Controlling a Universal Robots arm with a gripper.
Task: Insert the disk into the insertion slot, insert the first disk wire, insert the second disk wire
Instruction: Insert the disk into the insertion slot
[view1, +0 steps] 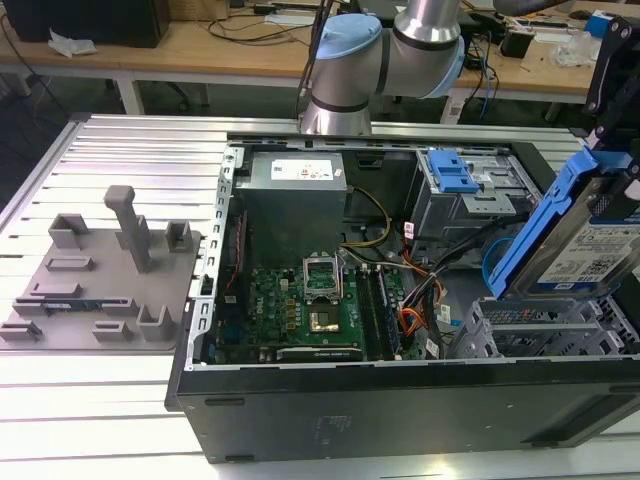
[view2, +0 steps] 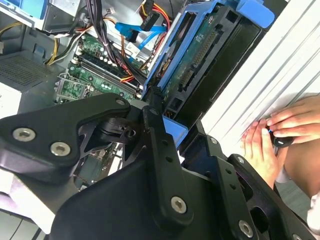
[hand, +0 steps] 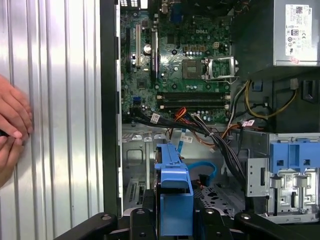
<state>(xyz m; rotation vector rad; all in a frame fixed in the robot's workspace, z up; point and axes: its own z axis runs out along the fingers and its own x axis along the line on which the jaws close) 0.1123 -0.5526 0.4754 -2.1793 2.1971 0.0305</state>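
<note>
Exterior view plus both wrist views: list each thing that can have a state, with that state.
the disk, gripped, tilted, raised over the insertion slot, not inserted.
the insertion slot, without the disk.
end effector, shut on the disk.
computer case, lying on its side, open.
blue cable, lying loose in the case.
person's hand, resting on the ribbed table.
</note>
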